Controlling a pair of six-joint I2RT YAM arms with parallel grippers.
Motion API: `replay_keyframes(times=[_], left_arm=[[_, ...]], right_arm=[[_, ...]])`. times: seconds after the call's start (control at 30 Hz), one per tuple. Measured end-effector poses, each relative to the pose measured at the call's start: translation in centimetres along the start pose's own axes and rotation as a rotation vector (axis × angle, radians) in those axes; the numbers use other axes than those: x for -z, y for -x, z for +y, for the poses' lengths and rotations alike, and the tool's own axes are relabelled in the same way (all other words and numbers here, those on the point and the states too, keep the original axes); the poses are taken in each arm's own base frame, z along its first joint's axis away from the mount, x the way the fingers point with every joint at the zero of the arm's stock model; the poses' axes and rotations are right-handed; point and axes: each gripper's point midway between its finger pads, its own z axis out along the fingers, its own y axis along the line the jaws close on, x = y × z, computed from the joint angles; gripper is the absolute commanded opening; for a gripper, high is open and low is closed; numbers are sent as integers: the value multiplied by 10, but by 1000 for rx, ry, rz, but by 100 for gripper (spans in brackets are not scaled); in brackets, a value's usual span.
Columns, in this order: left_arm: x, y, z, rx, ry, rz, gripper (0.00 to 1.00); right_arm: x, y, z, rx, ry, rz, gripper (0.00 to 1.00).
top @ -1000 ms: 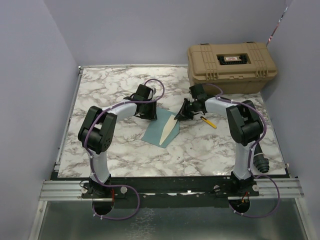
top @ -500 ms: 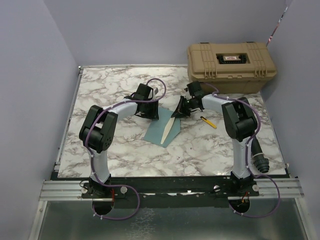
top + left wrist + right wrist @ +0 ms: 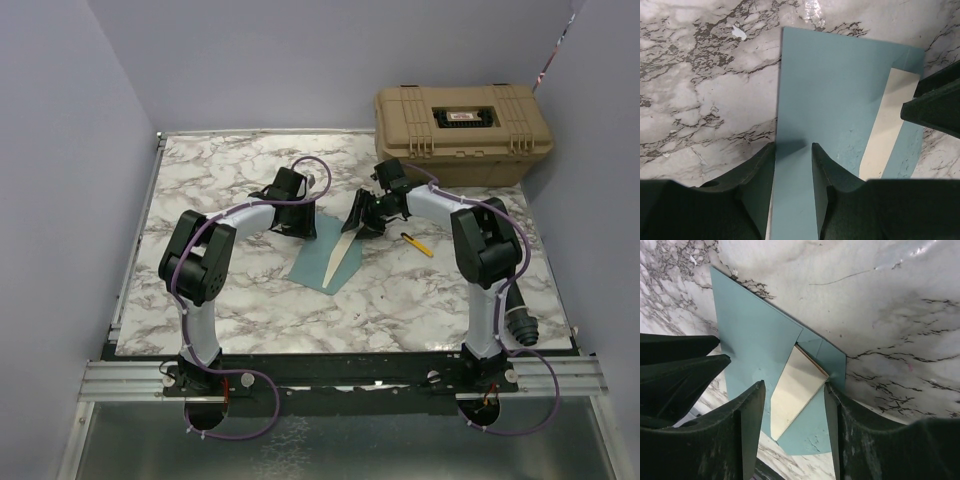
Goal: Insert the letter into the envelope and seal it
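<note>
The teal envelope (image 3: 312, 262) lies flat on the marble table (image 3: 220, 180), with the cream back of the letter (image 3: 339, 262) showing as a strip along its right side. My left gripper (image 3: 793, 146) stands over the envelope's (image 3: 830, 90) left edge, jaws a little apart, fingertips down on the paper, nothing pinched between them. My right gripper (image 3: 794, 385) hovers open over the letter (image 3: 795, 390), where it shows inside the envelope (image 3: 755, 340). Its right fingertip (image 3: 829, 390) is at the letter's corner. In the top view the left gripper (image 3: 303, 228) and the right gripper (image 3: 355, 225) face each other across the envelope's far end.
A tan hard case (image 3: 462, 122) stands at the back right of the table. A yellow pen (image 3: 418, 244) lies just right of my right gripper. Purple walls close in the left, back and right sides.
My right gripper has gone from shut to open and has drawn slightly toward the far end of the envelope. The left arm has held its place.
</note>
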Motion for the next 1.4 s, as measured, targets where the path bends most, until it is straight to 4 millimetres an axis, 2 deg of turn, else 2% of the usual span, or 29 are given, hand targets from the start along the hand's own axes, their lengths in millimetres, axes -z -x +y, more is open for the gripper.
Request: replay_keyframes(times=[0.1, 0.27, 0.37, 0.57, 0.73, 0.8, 0.93, 1.1, 1.4], left_arm=[[0, 0, 0, 2, 0, 0, 37], [0, 0, 0, 7, -1, -1, 36], [-1, 1, -1, 12, -1, -2, 35], [-2, 1, -1, 16, -2, -4, 35], [-2, 1, -1, 19, -2, -3, 35], [-2, 1, -1, 22, -2, -3, 35], [-2, 2, 0, 29, 3, -5, 34], [-2, 2, 0, 38, 6, -6, 34], [-2, 1, 0, 38, 4, -4, 34]], right_arm=[[1, -1, -3, -2, -13, 1, 54], [5, -5, -7, -9, -33, -2, 30], [6, -5, -8, -19, -39, -2, 25], [6, -6, -8, -27, -41, -1, 24], [2, -6, -14, -38, -61, 1, 37], [2, -7, -14, -42, -66, 1, 38], [2, -6, -14, -44, -65, 0, 38], [2, -6, -14, -46, -65, 0, 33], [1, -6, -13, -61, -55, 4, 33]])
